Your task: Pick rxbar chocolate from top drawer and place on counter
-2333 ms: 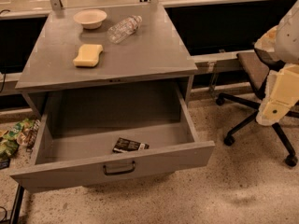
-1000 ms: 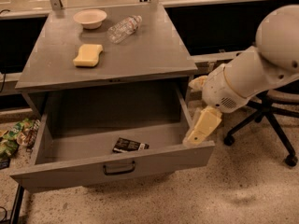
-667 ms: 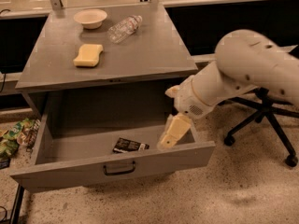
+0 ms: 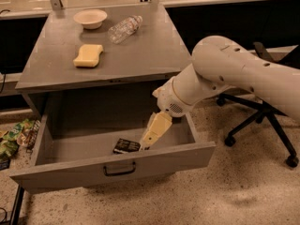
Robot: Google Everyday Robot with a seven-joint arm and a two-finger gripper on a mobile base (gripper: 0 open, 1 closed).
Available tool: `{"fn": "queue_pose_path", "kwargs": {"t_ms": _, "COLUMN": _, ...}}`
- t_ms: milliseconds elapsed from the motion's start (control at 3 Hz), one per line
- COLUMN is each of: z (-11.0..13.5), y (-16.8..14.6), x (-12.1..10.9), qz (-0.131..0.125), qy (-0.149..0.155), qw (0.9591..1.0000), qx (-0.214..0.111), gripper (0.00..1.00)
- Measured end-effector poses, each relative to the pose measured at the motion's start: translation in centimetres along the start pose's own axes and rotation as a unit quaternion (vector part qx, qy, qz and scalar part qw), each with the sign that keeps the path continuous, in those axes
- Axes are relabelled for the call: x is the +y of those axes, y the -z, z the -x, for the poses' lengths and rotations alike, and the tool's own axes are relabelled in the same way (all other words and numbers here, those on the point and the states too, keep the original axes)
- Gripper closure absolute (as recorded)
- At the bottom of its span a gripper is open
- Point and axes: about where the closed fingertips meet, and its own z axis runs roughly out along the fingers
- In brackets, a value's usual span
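The top drawer (image 4: pixel 112 165) stands pulled open, with its black handle on the front panel. The rxbar chocolate (image 4: pixel 125 146), a small flat black bar, lies on the drawer floor near the front panel. My white arm reaches in from the right, and my gripper (image 4: pixel 152 132) hangs inside the drawer, its tip just right of the bar and close to it. The counter (image 4: pixel 140 50) is the grey cabinet top above the drawer.
On the counter lie a yellow sponge (image 4: pixel 88 55), a white bowl (image 4: pixel 90 18) and a clear plastic bottle (image 4: pixel 124 29). A black office chair base (image 4: pixel 262 121) stands on the floor at the right. Snack bags (image 4: pixel 14 137) lie on the floor at the left.
My arm has swung in from the far right, over the drawer's right side, and the gripper has come down leftward to the bar. The bar and the counter items have not moved.
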Motion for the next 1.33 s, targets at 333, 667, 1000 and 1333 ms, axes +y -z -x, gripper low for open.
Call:
{"fn": "queue_pose_path", "kwargs": {"t_ms": 333, "z": 0.5, "y": -0.7, "x": -0.8, "qz": -0.013, "qy": -0.013, "qw": 0.9995, "qx": -0.028, "gripper": 0.0}}
{"fn": "queue_pose_path", "kwargs": {"t_ms": 667, "z": 1.1, "y": -3.1, "x": -2.4, "qz": -0.038, "qy": -0.045, "qw": 0.9955, "qx": -0.074, "gripper": 0.0}}
{"fn": "queue_pose_path", "kwargs": {"t_ms": 1000, "z": 1.9, "y": -6.5, "x": -3.3, "qz": -0.048, "qy": -0.052, "qw": 0.9934, "qx": -0.09, "gripper": 0.0}}
{"fn": "queue_pose_path", "kwargs": {"t_ms": 1333, "z": 2.7, "y": -11.0, "x": -3.9, "qz": -0.048, "qy": -0.04, "qw": 0.9947, "qx": -0.081, "gripper": 0.0}}
